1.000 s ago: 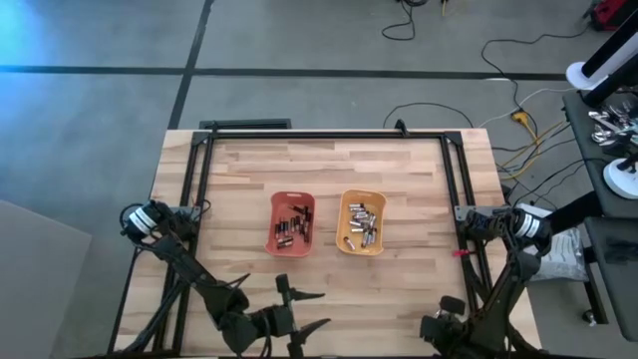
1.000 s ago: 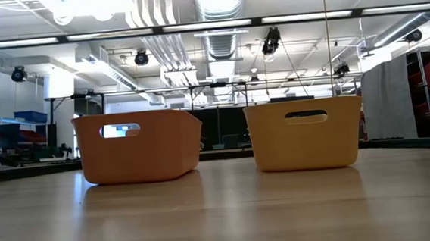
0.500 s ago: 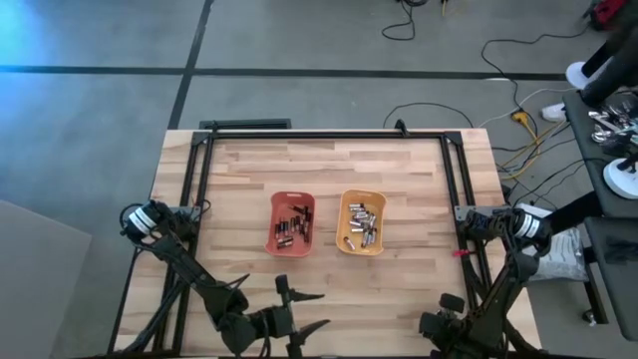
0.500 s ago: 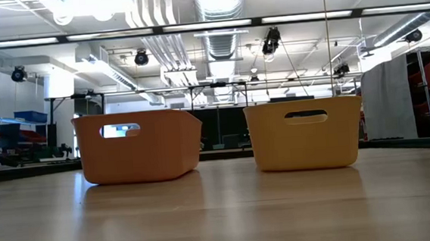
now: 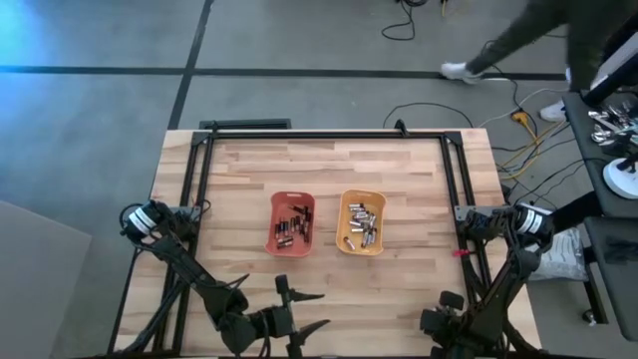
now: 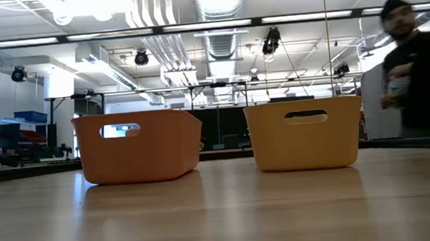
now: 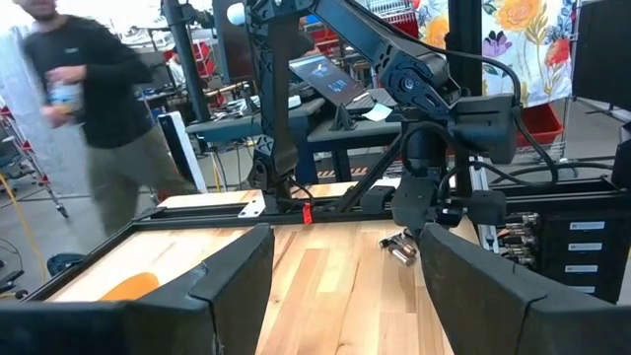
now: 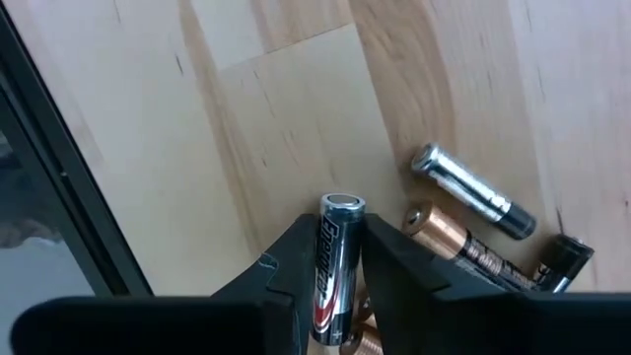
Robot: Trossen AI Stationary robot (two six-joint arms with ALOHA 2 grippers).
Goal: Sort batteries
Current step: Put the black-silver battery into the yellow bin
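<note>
The right gripper (image 8: 337, 286) pinched a silvery cylindrical battery (image 8: 331, 266) upright between its fingers — long axis along them. The yellow rectangular plastic tray (image 5: 362, 222) lay well apart; the left gripper (image 7: 335, 286) idled, spread wide.

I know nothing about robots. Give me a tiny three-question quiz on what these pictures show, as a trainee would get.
1. True or false: the right gripper is shut on a silver battery.
2. Which tray holds the mostly silvery cells? A: orange tray. B: yellow tray.
3. Fill in: the left gripper has its fingers ____.

Key
1. True: the right wrist view shows the battery clamped between both fingers, above other batteries lying loose on the wooden table.
2. B: the orange tray's cells look dark.
3. Open: the left wrist view shows a wide gap between the fingers with nothing in it.
</note>
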